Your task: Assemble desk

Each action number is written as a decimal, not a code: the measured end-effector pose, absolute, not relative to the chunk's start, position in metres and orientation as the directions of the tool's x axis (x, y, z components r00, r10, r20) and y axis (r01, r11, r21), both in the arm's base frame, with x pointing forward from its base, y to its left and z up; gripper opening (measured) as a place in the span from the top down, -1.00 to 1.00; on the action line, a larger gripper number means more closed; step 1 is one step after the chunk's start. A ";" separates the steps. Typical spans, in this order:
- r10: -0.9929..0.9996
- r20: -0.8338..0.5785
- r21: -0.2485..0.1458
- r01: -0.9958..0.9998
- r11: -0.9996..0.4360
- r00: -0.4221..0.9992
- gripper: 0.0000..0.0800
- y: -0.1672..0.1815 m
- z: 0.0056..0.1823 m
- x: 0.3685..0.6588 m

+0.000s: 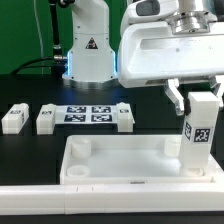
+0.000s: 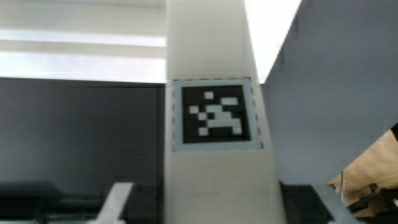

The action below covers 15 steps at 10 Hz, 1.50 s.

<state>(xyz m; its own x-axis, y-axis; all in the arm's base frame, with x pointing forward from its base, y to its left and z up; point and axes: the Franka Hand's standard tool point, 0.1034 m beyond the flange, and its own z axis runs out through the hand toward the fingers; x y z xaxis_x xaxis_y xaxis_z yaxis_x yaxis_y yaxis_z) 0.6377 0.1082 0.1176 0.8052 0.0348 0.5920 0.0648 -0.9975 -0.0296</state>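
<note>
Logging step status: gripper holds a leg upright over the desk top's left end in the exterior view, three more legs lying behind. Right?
One error: the exterior view shows the gripper holding the leg upright over the desk top's right end, not its left. Three more legs do lie behind.

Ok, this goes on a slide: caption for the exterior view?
The tool holds a tagged leg upright at a corner of the desk top, on the exterior view's right; three legs lie behind.
</note>
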 end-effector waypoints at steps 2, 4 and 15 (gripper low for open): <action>0.035 0.595 -0.029 0.064 -0.998 0.803 0.27 0.108 0.118 0.637; 0.035 0.595 -0.029 0.065 -0.997 0.803 -0.30 0.108 0.117 0.637; 0.027 0.537 -0.037 0.056 -0.998 0.843 -0.62 0.099 0.131 0.639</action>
<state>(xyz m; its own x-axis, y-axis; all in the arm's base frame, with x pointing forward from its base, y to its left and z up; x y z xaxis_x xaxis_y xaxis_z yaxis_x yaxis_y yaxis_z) 0.6389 0.0987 0.1312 0.8431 0.0273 0.5370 0.0558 -0.9978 -0.0370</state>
